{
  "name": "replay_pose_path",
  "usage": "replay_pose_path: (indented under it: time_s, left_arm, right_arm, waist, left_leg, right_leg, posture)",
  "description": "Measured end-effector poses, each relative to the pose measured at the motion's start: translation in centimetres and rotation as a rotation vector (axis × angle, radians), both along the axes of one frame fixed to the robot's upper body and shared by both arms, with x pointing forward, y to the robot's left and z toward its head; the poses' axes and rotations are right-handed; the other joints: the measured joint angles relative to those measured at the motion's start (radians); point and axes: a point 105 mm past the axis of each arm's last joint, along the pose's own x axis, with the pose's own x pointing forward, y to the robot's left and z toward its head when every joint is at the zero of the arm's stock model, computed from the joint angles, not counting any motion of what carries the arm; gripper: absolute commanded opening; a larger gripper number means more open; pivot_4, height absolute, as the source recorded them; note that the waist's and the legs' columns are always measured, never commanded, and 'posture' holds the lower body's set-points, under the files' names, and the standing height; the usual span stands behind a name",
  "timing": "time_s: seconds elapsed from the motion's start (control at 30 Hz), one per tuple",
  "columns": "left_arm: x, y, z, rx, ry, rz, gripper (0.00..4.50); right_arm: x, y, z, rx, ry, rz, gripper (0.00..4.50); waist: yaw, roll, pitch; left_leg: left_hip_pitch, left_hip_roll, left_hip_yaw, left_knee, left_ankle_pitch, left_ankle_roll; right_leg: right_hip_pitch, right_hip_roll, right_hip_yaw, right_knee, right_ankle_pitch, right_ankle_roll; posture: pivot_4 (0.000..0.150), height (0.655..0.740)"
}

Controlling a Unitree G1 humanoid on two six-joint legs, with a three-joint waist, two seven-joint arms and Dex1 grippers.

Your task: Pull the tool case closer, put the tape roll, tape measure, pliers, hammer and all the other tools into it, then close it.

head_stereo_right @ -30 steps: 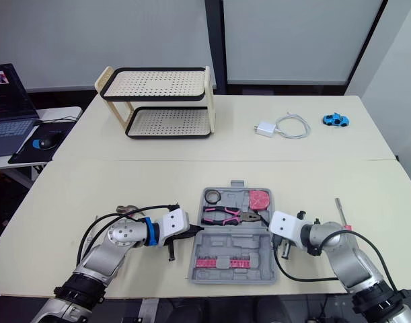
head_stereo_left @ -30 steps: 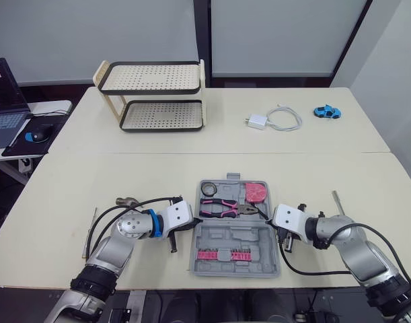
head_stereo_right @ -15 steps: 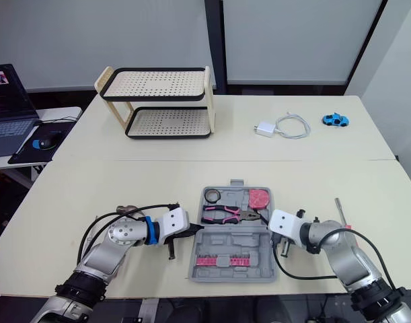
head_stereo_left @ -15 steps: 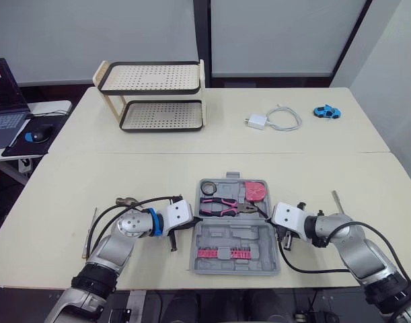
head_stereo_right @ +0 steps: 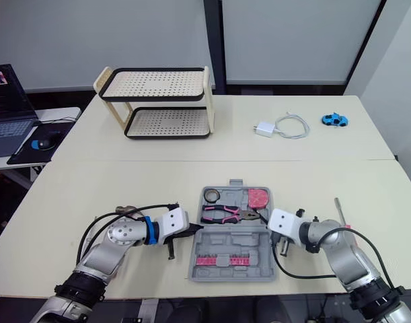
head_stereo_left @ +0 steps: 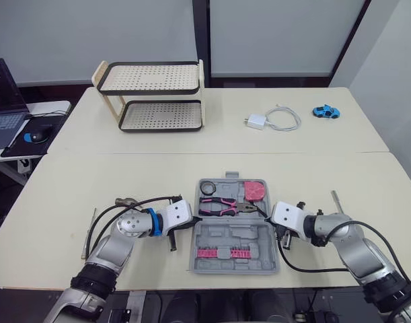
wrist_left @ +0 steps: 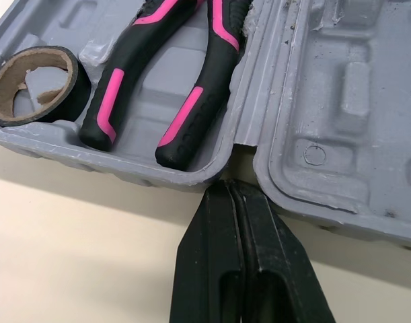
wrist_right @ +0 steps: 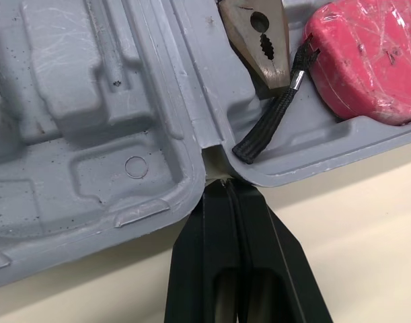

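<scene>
Quick status from the remote desk. The tool case (head_stereo_left: 236, 243) lies open and flat on the bench (head_stereo_left: 124, 175), right in front of me. Its hinge line runs straight across, left to right. That line is what the next move hangs on, because I've got one claw at each end of it. The left claw (wrist_left: 232, 192) is pinched shut with nothing in it, tips poking into the hinge notch on the left side. The right claw (wrist_right: 225, 187) is the same: shut, empty, and nosed into the notch on the right. So the case sits squarely between the two arms, and a pull toward me should be even if both move together.

The far half holds the tape roll (wrist_left: 74, 91), pliers (wrist_left: 185, 114) and the pink tape measure (wrist_right: 366, 57).

Not everything's in yet, I reckon. What looks like the hammer (head_stereo_left: 127, 201) lies just beyond my left forearm, partly hidden by the cable, so that's a left-arm job. A thin tool (head_stereo_left: 337, 200) lies out past the right arm, long axis pointing away from me, so the right claw is nearer to that one.
</scene>
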Motion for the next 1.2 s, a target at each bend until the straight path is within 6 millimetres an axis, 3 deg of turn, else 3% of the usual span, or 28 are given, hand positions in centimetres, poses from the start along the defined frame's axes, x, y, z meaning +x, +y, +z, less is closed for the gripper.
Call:
replay_pose_path:
  time_s: [0.23,0.47,0.63,0.83,0.97,1.1,1.2]
  left_arm:
    - [-0.5,0.2,0.1,-0.009,0.039,0.002,0.02]
    - [-0.1,2.9,1.9,-0.014,0.047,0.059,0.02]
    - [-0.7,5.1,3.7,-0.041,0.054,0.095,0.02]
    - [-0.8,12.5,8.8,-0.032,-0.031,0.290,0.02]
    - [-2.4,19.3,10.1,0.012,-0.020,0.495,0.02]
    - [-4.9,25.3,10.6,0.043,0.006,0.677,0.93]
    - [-6.8,28.3,10.2,0.037,0.050,0.790,1.89]
  right_arm:
    - [-1.3,-1.1,0.9,-0.009,-0.011,0.007,0.00]
    - [-1.2,-3.0,3.0,-0.002,-0.064,-0.021,0.00]
    - [-2.5,-3.9,5.3,0.010,-0.097,0.021,0.00]
    - [-3.9,-7.8,9.6,-0.031,-0.158,0.013,0.00]
    - [-4.4,-11.3,12.1,-0.061,-0.167,-0.039,0.00]
    - [-5.3,-14.8,13.7,-0.095,-0.157,-0.102,0.00]
    - [-6.4,-16.6,13.6,-0.081,-0.103,-0.134,0.61]
  waist:
    - [0.001,0.000,0.000]
    - [0.000,0.000,0.000]
    - [0.000,0.000,0.001]
    - [-0.001,0.000,0.001]
    - [-0.002,0.000,0.001]
    - [-0.001,0.000,0.001]
    - [0.001,0.000,0.001]
  left_leg:
    - [-0.001,0.000,0.000,0.000,0.000,0.000]
    - [-0.001,0.001,0.000,0.000,0.000,0.000]
    - [-0.002,0.002,-0.001,-0.001,0.000,0.000]
    - [-0.001,0.002,0.000,-0.001,0.000,0.001]
    - [-0.001,0.002,0.002,-0.002,0.000,0.001]
    - [0.000,0.002,0.005,-0.003,-0.001,0.001]
    - [0.000,0.002,0.007,-0.003,-0.001,0.001]
  right_leg:
    - [0.000,0.000,0.000,-0.001,0.000,0.000]
    - [0.000,0.000,0.000,0.000,0.000,0.000]
    - [-0.001,0.000,0.000,-0.001,0.000,0.000]
    - [0.000,0.000,0.000,-0.002,0.000,0.000]
    - [0.000,0.000,0.000,-0.004,0.000,0.000]
    - [0.001,0.000,-0.001,-0.006,0.000,0.000]
    - [0.002,-0.001,-0.001,-0.007,0.000,0.000]
  posture:
    - [0.150,0.7400]
    - [0.150,0.7400]
    - [0.150,0.7400]
    - [0.150,0.7400]
    - [0.150,0.7400]
    - [0.150,0.7400]
    - [0.150,0.7400]
